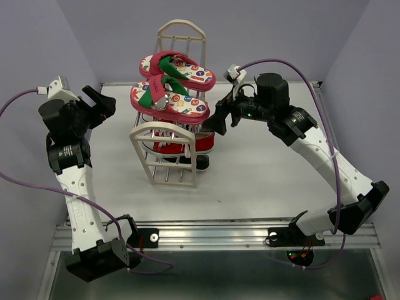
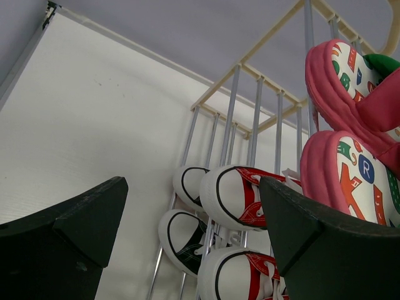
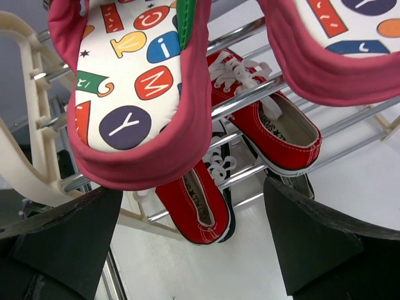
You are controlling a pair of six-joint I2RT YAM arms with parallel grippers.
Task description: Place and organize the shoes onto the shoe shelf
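Note:
The shoe shelf (image 1: 167, 164) stands mid-table, cream arched ends joined by grey rods. Two pink-red flip-flops (image 1: 170, 100) lie on its top tier. The red sneakers (image 1: 180, 145) sit on a tier below, and a black sneaker (image 1: 201, 162) shows lower down. In the left wrist view I see white toes of the red sneakers (image 2: 234, 197) and black sneakers (image 2: 184, 240) through the rods. In the right wrist view the flip-flops (image 3: 134, 94) hang over the red sneakers (image 3: 265, 115). My left gripper (image 1: 100, 102) is open and empty, left of the shelf. My right gripper (image 1: 212, 122) is open and empty, at the shelf's right side.
The white table (image 1: 262, 181) ends in a metal rail (image 1: 212, 234) at the near edge. Grey walls close in the back and sides. Purple cables (image 1: 281, 62) loop off both arms.

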